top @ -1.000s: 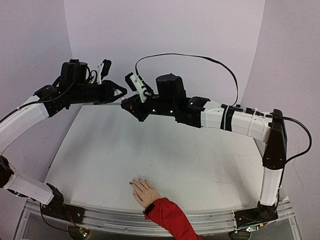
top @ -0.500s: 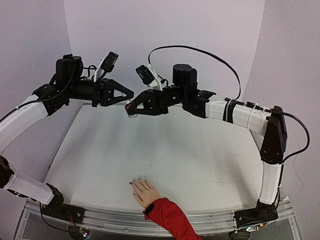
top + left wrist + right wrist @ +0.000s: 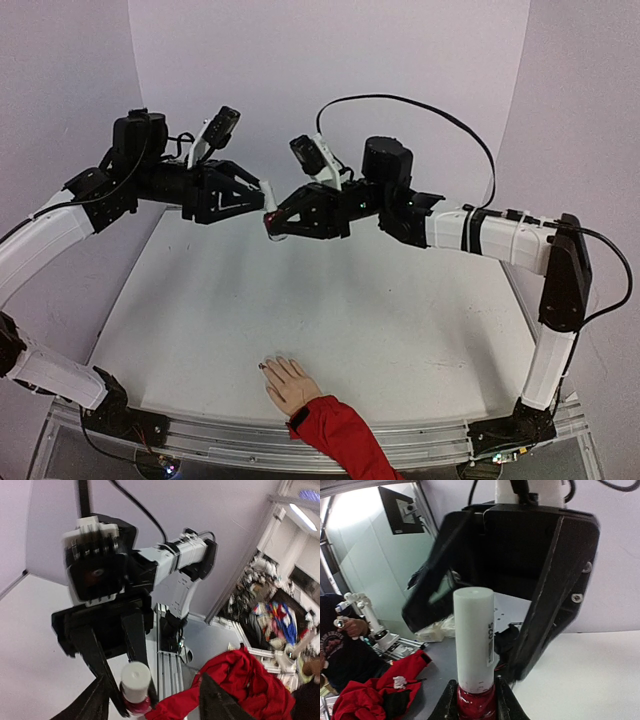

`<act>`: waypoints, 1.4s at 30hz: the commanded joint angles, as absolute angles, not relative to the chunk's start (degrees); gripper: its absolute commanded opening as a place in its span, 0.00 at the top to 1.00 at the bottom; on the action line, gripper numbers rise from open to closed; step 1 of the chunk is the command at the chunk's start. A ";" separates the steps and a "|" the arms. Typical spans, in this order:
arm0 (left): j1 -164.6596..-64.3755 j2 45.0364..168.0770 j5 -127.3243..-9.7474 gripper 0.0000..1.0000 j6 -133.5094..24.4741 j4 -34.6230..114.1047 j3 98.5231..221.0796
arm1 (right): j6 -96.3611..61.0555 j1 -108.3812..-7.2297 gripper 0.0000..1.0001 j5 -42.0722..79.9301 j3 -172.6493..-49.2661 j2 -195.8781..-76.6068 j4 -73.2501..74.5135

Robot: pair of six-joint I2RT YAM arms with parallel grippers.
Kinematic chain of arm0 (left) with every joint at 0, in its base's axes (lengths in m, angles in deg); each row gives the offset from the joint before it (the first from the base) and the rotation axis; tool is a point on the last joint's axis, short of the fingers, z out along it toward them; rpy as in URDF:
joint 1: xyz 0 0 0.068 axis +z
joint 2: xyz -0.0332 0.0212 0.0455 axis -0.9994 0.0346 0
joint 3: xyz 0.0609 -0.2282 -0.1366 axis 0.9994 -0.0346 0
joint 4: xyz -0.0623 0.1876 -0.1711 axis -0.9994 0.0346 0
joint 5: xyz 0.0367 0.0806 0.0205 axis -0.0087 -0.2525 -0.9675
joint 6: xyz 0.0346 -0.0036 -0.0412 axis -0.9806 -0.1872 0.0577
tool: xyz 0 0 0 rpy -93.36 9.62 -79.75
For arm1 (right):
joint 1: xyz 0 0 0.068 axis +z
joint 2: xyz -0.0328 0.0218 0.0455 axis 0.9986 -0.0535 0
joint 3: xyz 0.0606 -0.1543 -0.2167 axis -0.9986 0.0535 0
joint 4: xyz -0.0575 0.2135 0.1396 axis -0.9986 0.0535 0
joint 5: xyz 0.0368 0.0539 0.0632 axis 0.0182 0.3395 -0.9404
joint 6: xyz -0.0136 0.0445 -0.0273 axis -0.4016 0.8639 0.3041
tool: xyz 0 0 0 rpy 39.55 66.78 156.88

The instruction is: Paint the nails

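Top external view: the mannequin hand point(image 3: 292, 383) is laid flat at the near edge of the table point(image 3: 400, 320). Its long axis runs from the red sleeve point(image 3: 340, 435) toward the far left, with the nails point(image 3: 268, 366) pointed away from the arm bases. Well above the table, the polish bottle point(image 3: 476, 702) is clamped at its red body by the right gripper point(image 3: 275, 222). Its white cap point(image 3: 473, 635), marked "05", is flanked by the partly open jaws of the left gripper point(image 3: 156, 700), with gaps seen on either side.

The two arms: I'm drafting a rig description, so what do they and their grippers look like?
The left arm and right arm have white link shells joined by black joints and motor housings. The left gripper and right gripper are black, triangular frames with two fingers. A black cable loops above the right arm.
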State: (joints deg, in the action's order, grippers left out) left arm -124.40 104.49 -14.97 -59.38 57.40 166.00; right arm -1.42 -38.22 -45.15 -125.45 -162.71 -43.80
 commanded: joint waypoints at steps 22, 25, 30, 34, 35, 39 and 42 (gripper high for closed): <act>-123.13 106.10 -55.29 0.38 -37.03 60.99 168.67 | -23.98 -30.09 1.00 24.27 -128.34 -161.91 -33.90; -123.13 106.01 -56.03 0.44 -36.86 60.87 168.26 | -23.97 -29.26 1.00 24.20 -129.87 -163.19 -33.05; -123.18 104.62 -57.93 0.56 -38.28 60.83 167.04 | -23.97 -28.90 1.00 24.02 -130.56 -163.83 -32.70; -123.21 105.01 -57.13 0.65 -39.26 60.80 167.12 | -23.97 -28.81 1.00 23.64 -132.03 -164.68 -31.90; -123.18 105.18 -56.77 0.68 -39.36 60.84 167.17 | -23.98 -28.79 1.00 23.28 -132.34 -164.86 -31.83; -123.18 105.76 -55.81 0.79 -40.12 60.86 167.27 | -23.99 -28.82 1.00 22.80 -133.17 -165.18 -31.68; -123.22 105.93 -54.95 0.89 -41.15 60.92 167.27 | -24.02 -28.78 1.00 22.54 -133.52 -165.11 -31.47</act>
State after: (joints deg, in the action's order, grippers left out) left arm -122.87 106.44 -57.53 -40.16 62.86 165.93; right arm -23.19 -29.24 23.04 -129.91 -165.42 -27.67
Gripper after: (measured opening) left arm 0.175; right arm 0.205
